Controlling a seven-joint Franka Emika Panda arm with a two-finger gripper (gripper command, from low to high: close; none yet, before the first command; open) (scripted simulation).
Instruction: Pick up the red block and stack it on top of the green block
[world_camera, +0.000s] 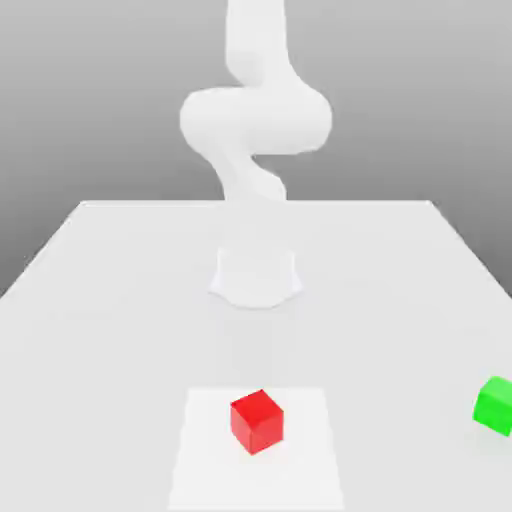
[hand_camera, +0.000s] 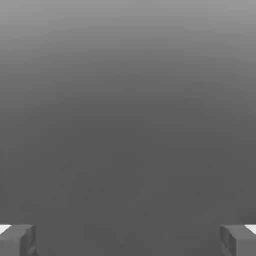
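Claw (hand_camera: 128, 240) spread wide, gripping nothing; red block (world_camera: 257, 421) well apart from edge-hugging green block (world_camera: 495, 404).

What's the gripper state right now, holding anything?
Gripper: open, fingers spread wide, nothing between them.

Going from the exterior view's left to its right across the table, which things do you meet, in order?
red block → green block, which sits at the exterior view's right edge. The arm's base stands farther back, roughly above the red block.
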